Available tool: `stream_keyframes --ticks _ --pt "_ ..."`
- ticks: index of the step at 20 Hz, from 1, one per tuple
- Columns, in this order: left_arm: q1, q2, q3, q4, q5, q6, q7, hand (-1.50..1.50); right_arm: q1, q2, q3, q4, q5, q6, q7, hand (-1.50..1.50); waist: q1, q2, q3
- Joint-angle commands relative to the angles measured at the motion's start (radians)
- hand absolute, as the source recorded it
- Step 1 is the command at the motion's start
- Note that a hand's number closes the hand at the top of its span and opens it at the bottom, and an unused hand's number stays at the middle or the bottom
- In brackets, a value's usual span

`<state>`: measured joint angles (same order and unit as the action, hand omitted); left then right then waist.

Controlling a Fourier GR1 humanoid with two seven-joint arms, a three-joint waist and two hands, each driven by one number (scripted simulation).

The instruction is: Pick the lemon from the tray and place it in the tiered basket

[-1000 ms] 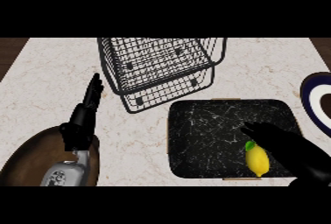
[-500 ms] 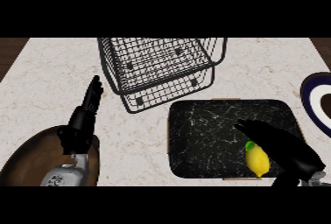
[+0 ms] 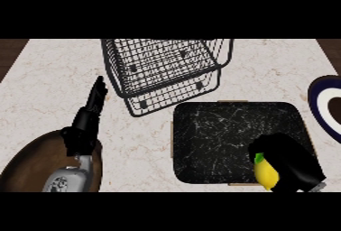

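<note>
A yellow lemon [image 3: 265, 172] with a green tip lies at the front right corner of the black marbled tray [image 3: 220, 135]. My right hand [image 3: 292, 161] sits against the lemon's right side, its fingers curled over the top of the fruit, and it hides part of the lemon. The wire tiered basket [image 3: 166, 67] stands at the back of the counter, just beyond the tray's far left corner. My left hand [image 3: 89, 118] rests open at the left, fingers pointing away, apart from the tray.
A brown round pan [image 3: 30, 169] fills the front left corner under my left forearm. A dark blue and white plate [image 3: 326, 106] pokes in at the right edge. Pale marble counter lies between basket, tray and left hand.
My right hand has pulled its stretched fingers in and curled them round the lemon, which sits slightly nearer the tray's front edge. The left hand has not moved.
</note>
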<state>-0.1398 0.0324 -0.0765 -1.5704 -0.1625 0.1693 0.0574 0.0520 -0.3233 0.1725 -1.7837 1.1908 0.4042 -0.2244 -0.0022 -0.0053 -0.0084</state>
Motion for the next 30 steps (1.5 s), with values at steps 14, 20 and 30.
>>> stream_keyframes --ticks 14,20,30 --pt "-0.035 -0.004 -0.018 0.021 0.006 -0.035 0.003 0.00 -0.308 0.320 0.526 0.123 0.224 0.163 0.889 1.50 0.059 0.012 0.008" --pt "-0.026 -0.008 -0.015 0.038 -0.001 -0.021 -0.013 0.00 -0.508 0.323 0.619 0.026 0.044 0.198 1.244 1.50 0.054 0.004 0.006" --pt "-0.049 -0.008 0.006 0.077 -0.001 -0.011 -0.030 0.00 -0.931 0.322 0.442 -0.025 -0.235 0.261 1.470 1.50 0.036 -0.001 0.005"
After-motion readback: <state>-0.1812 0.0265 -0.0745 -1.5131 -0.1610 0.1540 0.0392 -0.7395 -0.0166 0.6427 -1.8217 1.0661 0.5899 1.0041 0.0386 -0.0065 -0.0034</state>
